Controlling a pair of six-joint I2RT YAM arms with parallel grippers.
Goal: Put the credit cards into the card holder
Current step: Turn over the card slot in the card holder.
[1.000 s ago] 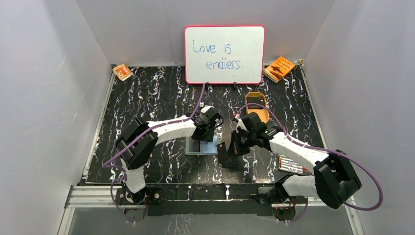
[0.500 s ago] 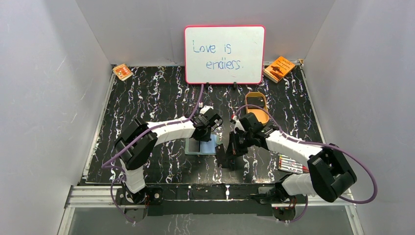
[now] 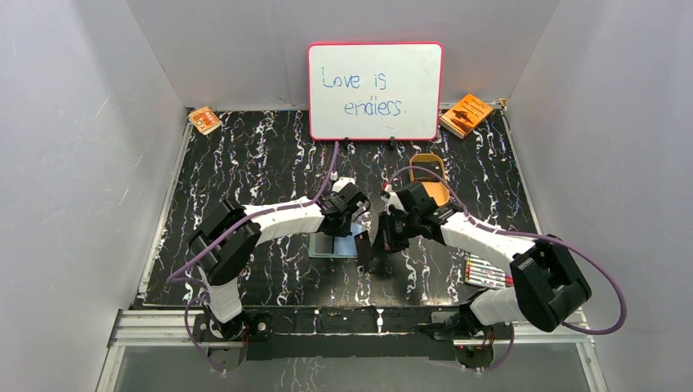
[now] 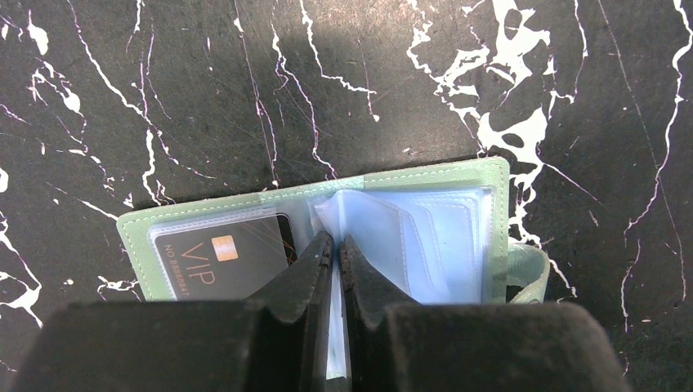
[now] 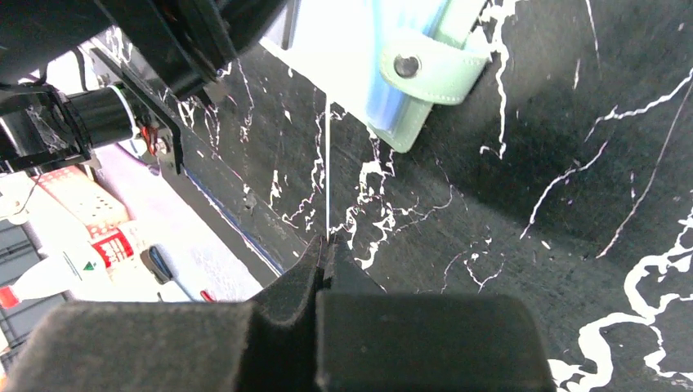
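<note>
The card holder (image 3: 331, 245) lies open on the black marbled table, green outside and pale blue inside. In the left wrist view a dark credit card marked VIP (image 4: 221, 257) sits in the left pocket of the holder (image 4: 490, 175). My left gripper (image 4: 337, 242) is shut on a clear inner sleeve leaf (image 4: 368, 224) of the holder and shows from above (image 3: 350, 219). My right gripper (image 3: 382, 235) is shut on another dark card (image 3: 364, 251), held on edge just right of the holder. In the right wrist view the gripper (image 5: 327, 243) shows this card (image 5: 327, 163) edge-on, below the holder's snap strap (image 5: 425, 65).
A whiteboard (image 3: 374, 90) stands at the back. A tan oval tray (image 3: 429, 173) lies behind my right arm. Orange booklets lie at the back right (image 3: 466, 114) and back left (image 3: 204, 119). Several pens (image 3: 486, 273) lie near the front right.
My right gripper has moved left and away from the front edge with its card, closer to the holder. The left gripper has closed on the sleeve leaf.
</note>
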